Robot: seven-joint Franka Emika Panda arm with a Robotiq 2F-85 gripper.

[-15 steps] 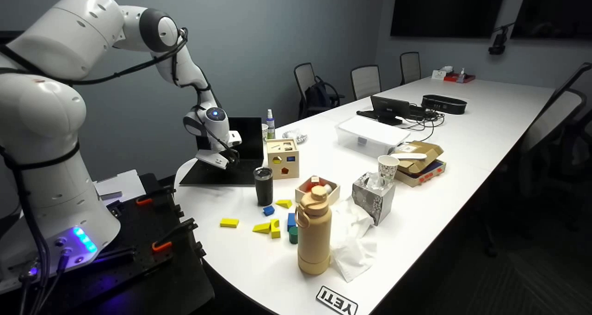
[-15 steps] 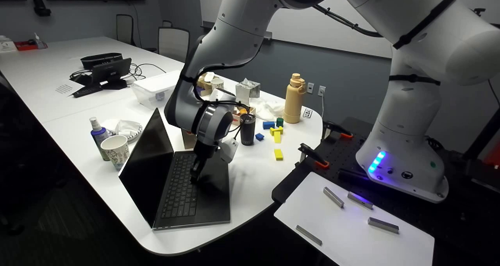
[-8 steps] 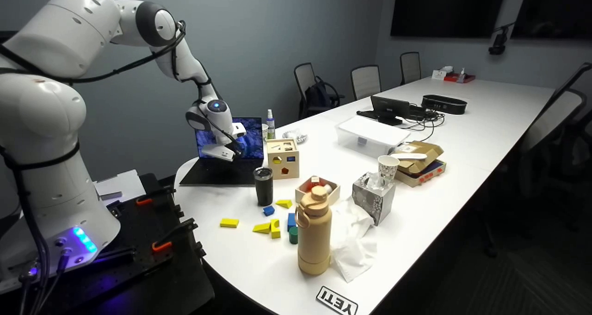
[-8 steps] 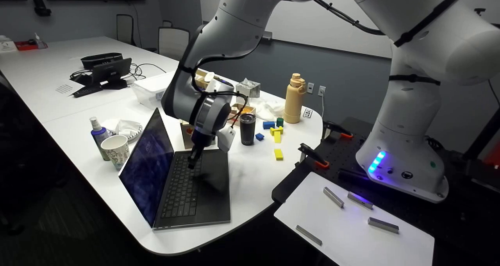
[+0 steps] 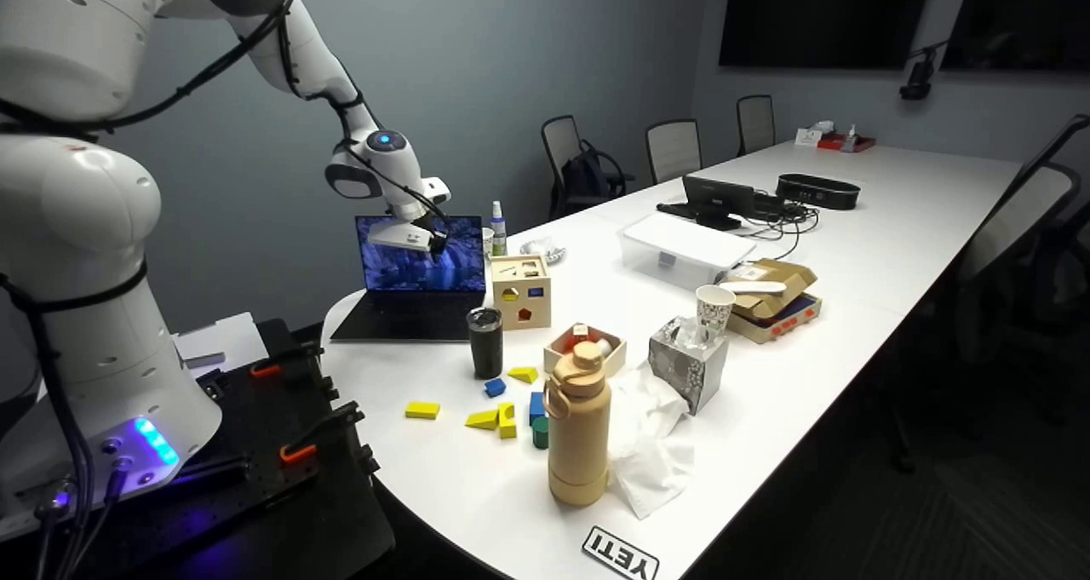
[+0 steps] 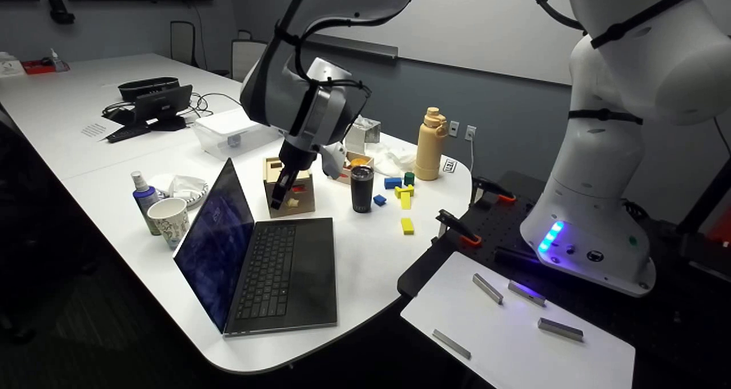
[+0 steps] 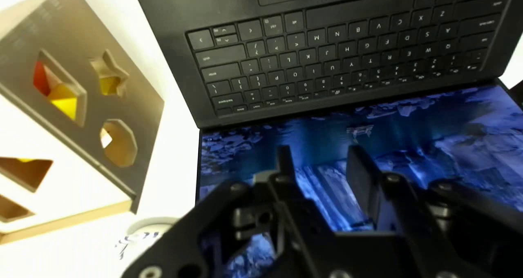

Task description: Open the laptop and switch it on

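I see the tool (image 7: 320, 155), partly spread and empty, near the lit screen (image 6: 214, 252) of the laptop (image 6: 268, 269); a careless swing might shove it.

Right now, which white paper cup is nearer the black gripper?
The cup behind the black laptop; the farther cup stands by the grey tissue box.

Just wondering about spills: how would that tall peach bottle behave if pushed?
Pushed near the top, the bottle would probably tip: it's tall and narrow. Once down, it would likely roll, its sides being round. With the cap on, a spill seems unlikely.
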